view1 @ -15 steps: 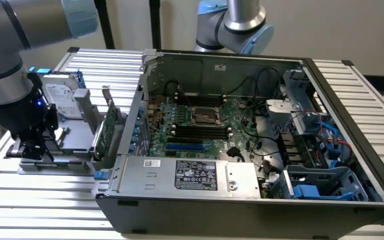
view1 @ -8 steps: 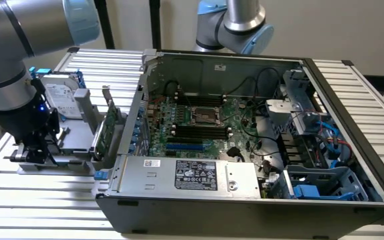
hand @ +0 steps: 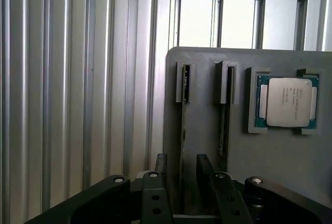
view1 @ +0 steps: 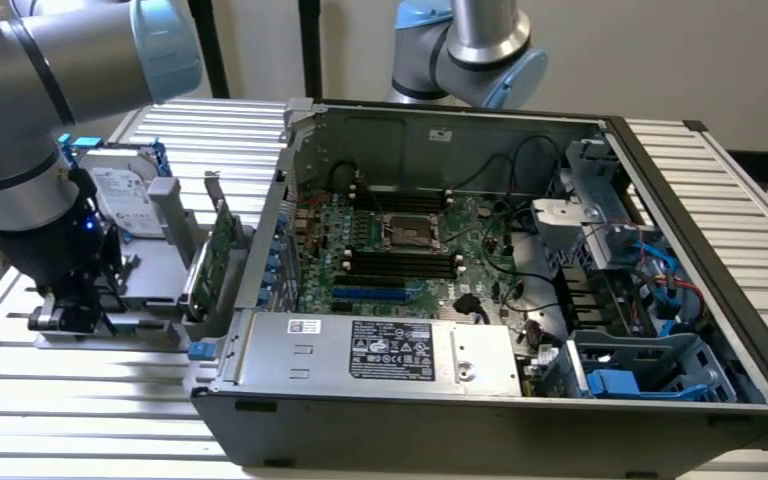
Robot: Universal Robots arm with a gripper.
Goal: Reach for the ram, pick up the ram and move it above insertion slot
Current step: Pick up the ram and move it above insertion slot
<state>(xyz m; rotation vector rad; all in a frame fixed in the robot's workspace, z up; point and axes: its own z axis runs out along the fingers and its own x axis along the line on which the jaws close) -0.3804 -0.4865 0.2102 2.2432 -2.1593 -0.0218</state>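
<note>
Gripper low over gray tray, lower left of the exterior view. Fingers spread, 1 on each side of the ram, which stands on edge in its groove. Reach looks about complete. Ram not yet pinched, not lifted, well apart from the insertion slot.

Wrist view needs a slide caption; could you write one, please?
Open gripper lined up with the ram, edge-on in a holder beside a processor.

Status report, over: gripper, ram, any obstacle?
Gripper open, straddling ram. Ram on edge in grey holder, not lifted. Nothing blocking.
</note>
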